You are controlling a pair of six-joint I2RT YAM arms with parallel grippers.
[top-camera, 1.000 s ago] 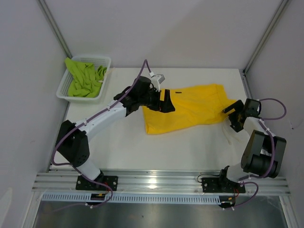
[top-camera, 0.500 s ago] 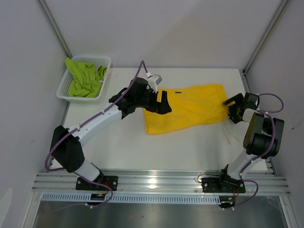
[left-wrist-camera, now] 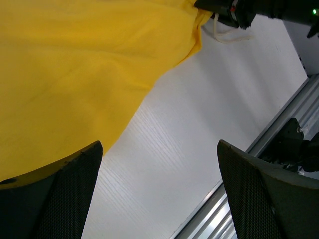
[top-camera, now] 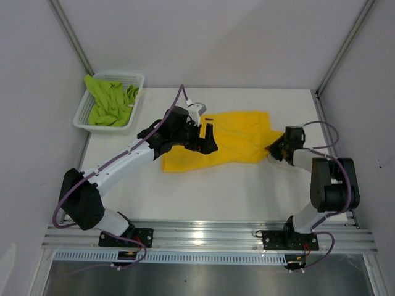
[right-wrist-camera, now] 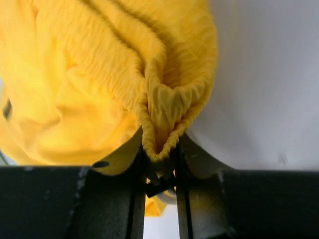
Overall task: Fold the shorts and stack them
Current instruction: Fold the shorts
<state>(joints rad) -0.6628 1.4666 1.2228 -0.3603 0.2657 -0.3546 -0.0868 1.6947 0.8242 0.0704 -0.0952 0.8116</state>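
1. The yellow shorts (top-camera: 231,143) are gripped by the gathered waistband between the closed jaws of the right gripper (right-wrist-camera: 159,152).
2. The left gripper (left-wrist-camera: 159,149) is held wide open, with yellow fabric just beyond its jaws.
3. The lime green shorts (top-camera: 110,103) are heaped in the white mesh basket (top-camera: 105,127), well apart from both grippers.

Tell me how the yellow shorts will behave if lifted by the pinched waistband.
Likely floppy: the yellow shorts crease and bunch where the right gripper pinches the waistband. Probably light: thin fabric lying flat. The ribbed elastic should resist slipping.
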